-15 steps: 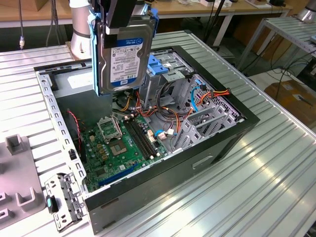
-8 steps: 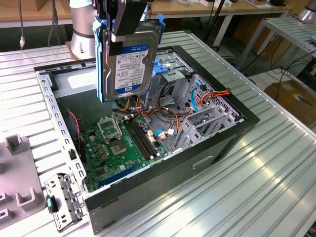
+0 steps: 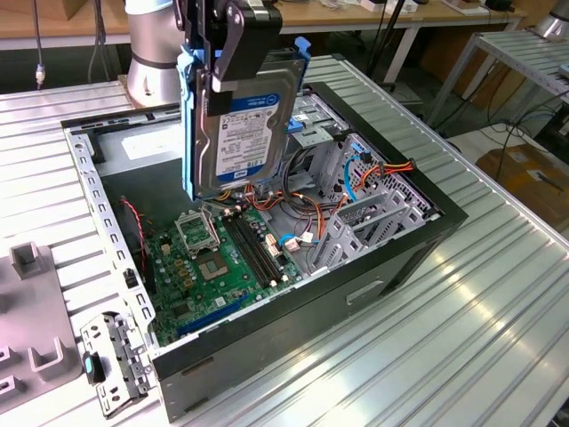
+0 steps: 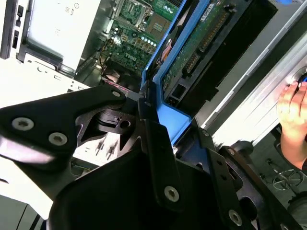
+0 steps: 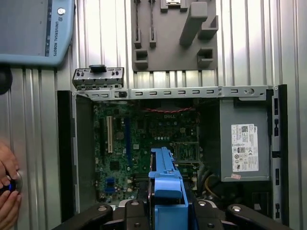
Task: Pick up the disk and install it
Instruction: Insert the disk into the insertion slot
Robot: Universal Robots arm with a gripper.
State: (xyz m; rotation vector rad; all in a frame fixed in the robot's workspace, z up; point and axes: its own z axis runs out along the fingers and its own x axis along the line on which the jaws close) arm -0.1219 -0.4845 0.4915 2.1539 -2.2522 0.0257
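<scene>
**Holding disk above open case: install step in hand**

Claw (image 3: 233,53) is clamped on the upper end of the disk (image 3: 240,124). The disk hangs upright, label toward the exterior camera, touching nothing below. It sits over the open computer case (image 3: 356,298), above the circuit board (image 3: 222,258) and a bundle of wires (image 3: 298,209). The case lies on its side mid-table (image 3: 480,320).

Judgement: pick-up done, install not yet done; the disk is seated nowhere. Seating it calls for lowering it upright into its bay, probably the metal cage (image 3: 364,218) on the exterior view's right, with the blue rails lined up and the wires kept out of the path.

Room: open air above the case. Inside it is tight, with cage walls, wires and case rim close together. A loose bracket (image 3: 111,365) lies just beside the case's near corner. A person's hand (image 5: 7,191) is by the table's edge, well apart from the case.
</scene>
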